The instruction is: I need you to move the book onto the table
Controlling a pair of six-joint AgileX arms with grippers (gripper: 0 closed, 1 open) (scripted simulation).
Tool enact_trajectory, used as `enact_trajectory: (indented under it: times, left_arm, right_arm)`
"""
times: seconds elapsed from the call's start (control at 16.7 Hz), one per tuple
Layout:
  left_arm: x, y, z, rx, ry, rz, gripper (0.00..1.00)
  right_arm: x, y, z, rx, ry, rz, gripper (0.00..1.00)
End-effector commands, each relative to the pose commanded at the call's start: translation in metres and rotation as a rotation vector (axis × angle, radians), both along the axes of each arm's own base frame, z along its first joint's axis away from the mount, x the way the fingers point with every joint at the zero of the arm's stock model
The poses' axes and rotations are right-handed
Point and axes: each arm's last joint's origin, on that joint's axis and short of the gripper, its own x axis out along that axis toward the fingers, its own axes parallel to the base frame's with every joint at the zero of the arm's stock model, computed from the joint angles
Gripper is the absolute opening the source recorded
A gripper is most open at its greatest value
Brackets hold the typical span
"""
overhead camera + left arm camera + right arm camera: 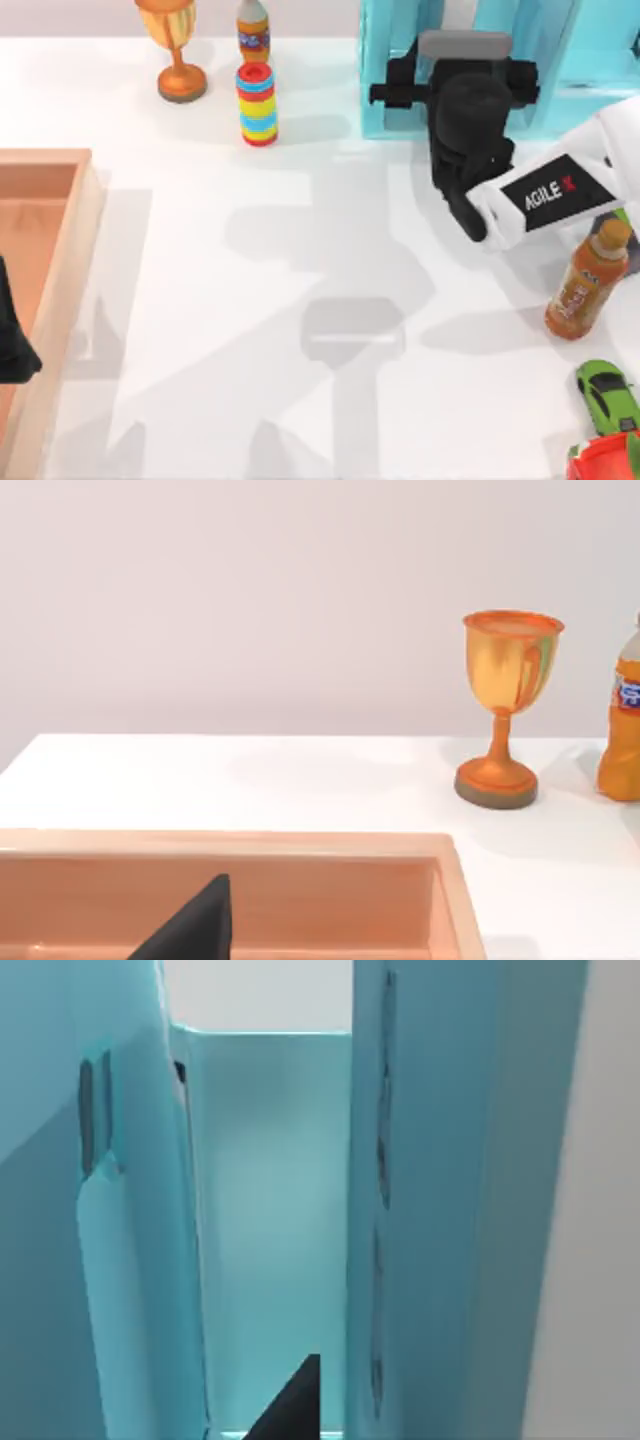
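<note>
Inside turquoise shelf (585,70), right gripper (455,75), book hidden

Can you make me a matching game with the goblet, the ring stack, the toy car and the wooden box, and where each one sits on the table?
Things:
1. goblet
2. ring stack
3. toy car
4. wooden box

Places in the top view:
A. near right corner
B. left edge
C. far side, furthest left
D. far side, just in front of a bottle

Pairs: 1-C, 2-D, 3-A, 4-B
</note>
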Motion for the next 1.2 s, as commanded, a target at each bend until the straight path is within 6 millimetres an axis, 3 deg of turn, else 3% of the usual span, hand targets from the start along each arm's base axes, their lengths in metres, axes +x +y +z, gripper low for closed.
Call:
enact_trajectory:
  times: [0.3,1.08,1.2]
  left_arm:
    - [0.0,0.0,0.0,0.0,0.0,0.0,1.0]
    - [0.0,0.0,0.0,0.0,0.0,0.0,1.0]
    - [0.0,0.0,0.0,0.0,0.0,0.0,1.0]
  right_arm:
    - [0.0035,-0.0017,-0.0002,0.0,0.0,0.0,1.0]
    - [0.0035,-0.0017,-0.0002,0.0,0.0,0.0,0.02]
    - [0.0035,-0.0017,-0.0002,0.0,0.0,0.0,0.0]
